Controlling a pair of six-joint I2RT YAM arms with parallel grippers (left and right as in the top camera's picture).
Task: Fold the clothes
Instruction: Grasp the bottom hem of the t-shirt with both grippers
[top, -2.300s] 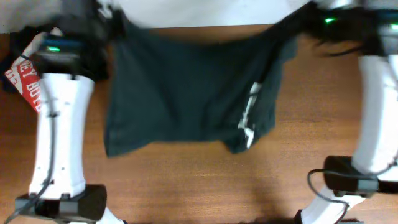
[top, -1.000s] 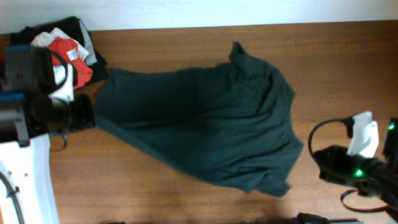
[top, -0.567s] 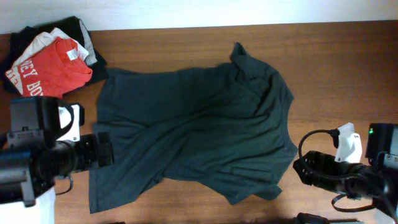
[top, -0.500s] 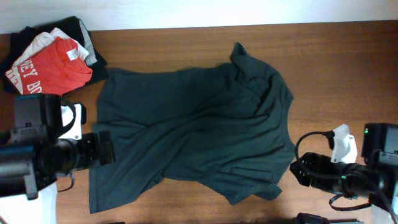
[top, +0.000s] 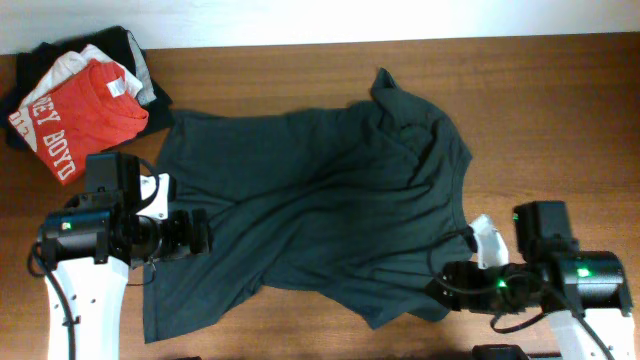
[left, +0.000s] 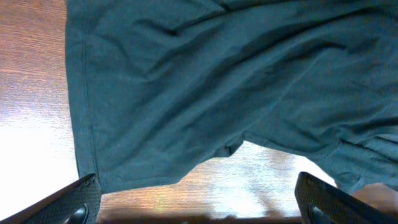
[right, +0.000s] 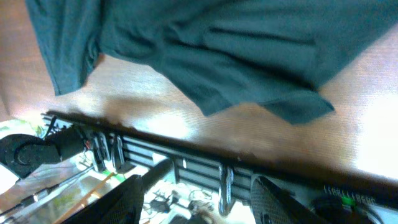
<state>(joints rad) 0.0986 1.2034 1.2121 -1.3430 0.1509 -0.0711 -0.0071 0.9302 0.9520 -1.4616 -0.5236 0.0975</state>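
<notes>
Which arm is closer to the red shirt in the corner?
Left. The left gripper is a short way from the red T-shirt, at the dark T-shirt's edge; the right gripper is far across, at its opposite lower corner.

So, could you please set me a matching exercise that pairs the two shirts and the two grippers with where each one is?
Things:
1. dark T-shirt
2. red T-shirt
3. left gripper
4. right gripper

Places and states:
A. far left corner of the table, on top of other folded pieces
B. open, at the dark shirt's near right end
C. spread out and wrinkled across the middle
D. open wide, at the dark shirt's left edge

Pairs: 1-C, 2-A, 3-D, 4-B.
</notes>
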